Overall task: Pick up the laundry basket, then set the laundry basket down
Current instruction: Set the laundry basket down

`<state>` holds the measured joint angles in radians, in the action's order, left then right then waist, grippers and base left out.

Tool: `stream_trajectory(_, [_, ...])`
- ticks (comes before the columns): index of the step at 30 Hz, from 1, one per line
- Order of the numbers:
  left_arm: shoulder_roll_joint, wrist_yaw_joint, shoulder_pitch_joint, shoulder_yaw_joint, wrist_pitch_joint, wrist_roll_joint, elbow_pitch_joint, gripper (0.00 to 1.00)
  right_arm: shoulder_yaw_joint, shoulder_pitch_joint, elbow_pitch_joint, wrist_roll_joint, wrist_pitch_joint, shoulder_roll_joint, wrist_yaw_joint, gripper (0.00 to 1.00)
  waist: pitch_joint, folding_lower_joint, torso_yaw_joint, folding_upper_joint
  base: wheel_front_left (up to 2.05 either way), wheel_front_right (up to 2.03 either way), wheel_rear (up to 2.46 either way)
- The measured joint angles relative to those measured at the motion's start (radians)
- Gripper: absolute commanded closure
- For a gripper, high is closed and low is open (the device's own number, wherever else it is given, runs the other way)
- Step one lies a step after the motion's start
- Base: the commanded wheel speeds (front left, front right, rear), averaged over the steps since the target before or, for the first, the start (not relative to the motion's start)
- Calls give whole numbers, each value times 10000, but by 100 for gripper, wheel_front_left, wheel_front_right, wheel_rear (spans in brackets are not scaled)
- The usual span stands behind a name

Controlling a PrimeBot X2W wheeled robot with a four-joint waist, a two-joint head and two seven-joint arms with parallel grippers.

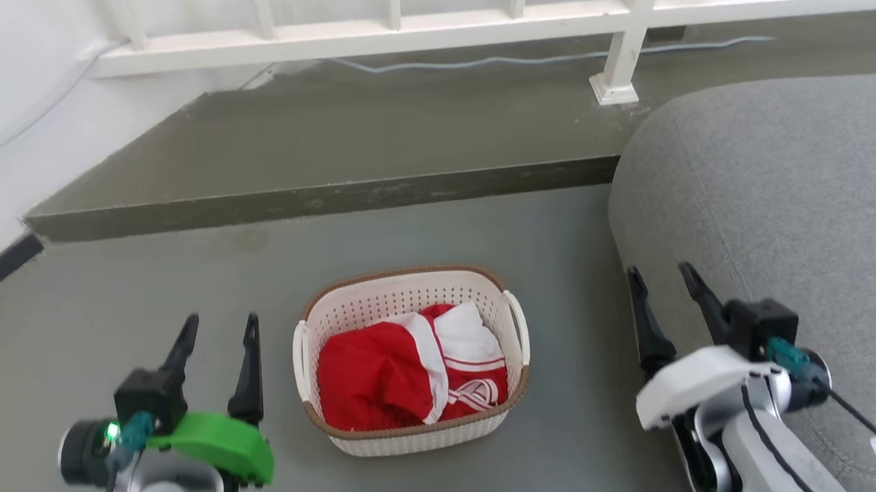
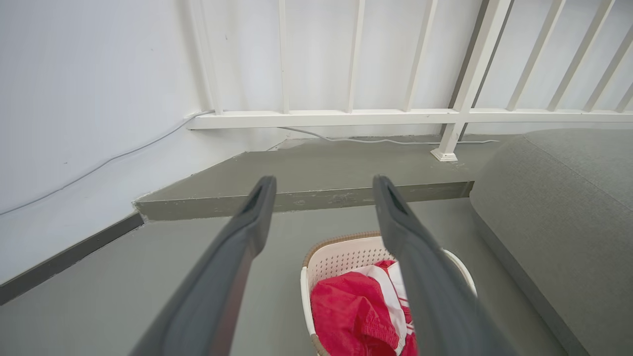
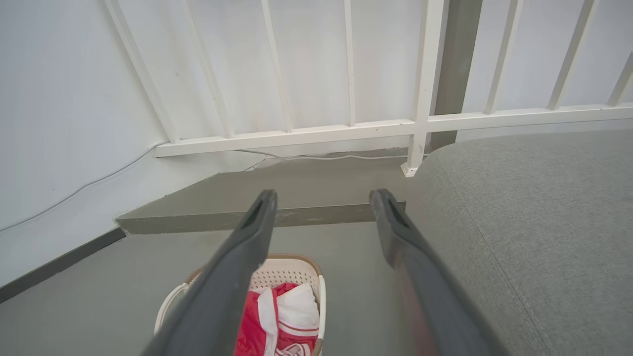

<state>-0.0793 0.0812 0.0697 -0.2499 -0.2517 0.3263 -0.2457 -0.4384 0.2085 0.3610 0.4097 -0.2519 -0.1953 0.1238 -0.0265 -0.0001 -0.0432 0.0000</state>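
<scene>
**Head view.** The small cream-white perforated plastic laundry basket (image 1: 413,434), brown-rimmed, stands on the grey floor (image 1: 144,283) holding a red-and-white garment (image 1: 386,378). The left gripper (image 1: 222,321) and right gripper (image 1: 660,271) flank it without touching it, apparently staged for a two-handed lift.

**Left wrist view.** The fingers are spread wide and empty, with the basket below them.

**Right wrist view.** The fingers are likewise parted and empty, beside a grey fabric sofa (image 3: 534,207).

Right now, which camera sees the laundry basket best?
The head view: the whole laundry basket shows, both handles too. Each wrist view cuts it off at the bottom, with a finger across it.
</scene>
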Motion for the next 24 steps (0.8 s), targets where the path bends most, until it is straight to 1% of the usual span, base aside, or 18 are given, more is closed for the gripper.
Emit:
stream_trajectory(8, [-2, 73, -705, 134, 0, -245, 596, 0, 219, -864, -355, -209, 0, -142, 2, 0, 236, 0, 86, 0, 0, 0, 0])
stream_trajectory(13, [-2, 73, -1088, 165, 0, -420, 871, 0, 332, -1184, -594, -416, 0, -199, 2, 0, 273, 0, 96, 0, 0, 0, 0])
stream_trajectory(24, [2, 130, -1578, 215, 0, -424, 1285, 0, 512, -1761, -926, -545, 0, -201, 6, 0, 289, 0, 77, 0, 0, 0, 0])
